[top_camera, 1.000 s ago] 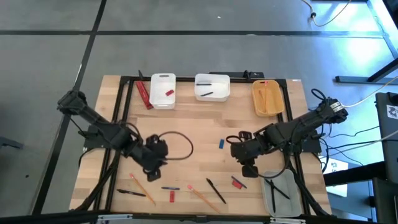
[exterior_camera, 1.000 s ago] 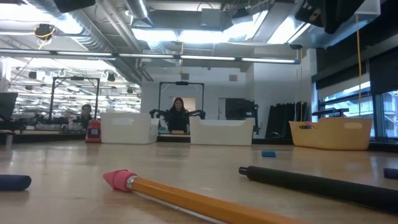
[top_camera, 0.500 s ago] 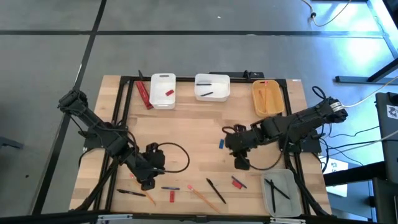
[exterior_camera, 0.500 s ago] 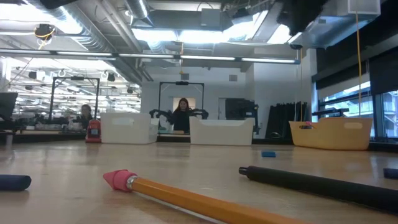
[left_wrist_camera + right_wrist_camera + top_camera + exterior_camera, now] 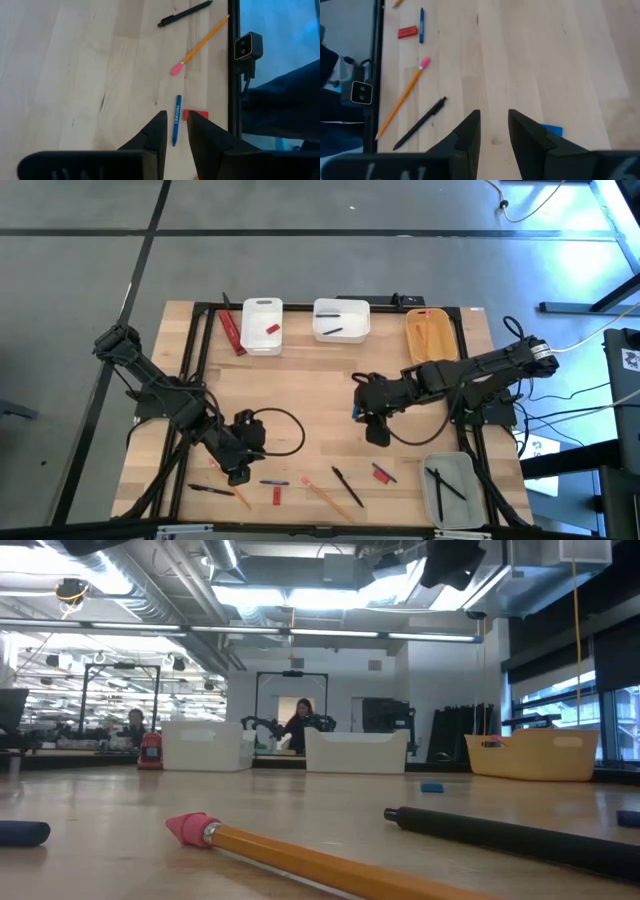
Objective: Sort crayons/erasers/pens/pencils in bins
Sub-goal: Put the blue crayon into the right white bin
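My left gripper hovers open above the near left of the table, over a blue crayon, a red eraser, a pencil and a black pen. My right gripper hovers open right of centre, beside a small blue eraser. Its wrist view shows another pencil and pen lying flat. The bins are a narrow white one, a wider white one and a yellow-orange one along the far edge, and a translucent grey one at the near right.
A red box lies left of the narrow white bin. A second red eraser lies near the grey bin. A black frame borders the table. In the low view, a person stands in the room beyond the far edge.
My left gripper has moved toward the table's near edge and now stands over the crayon and eraser; it has kept still for the last half second. My right gripper has swung toward the table's left and a little toward the far edge, away from the grey bin.
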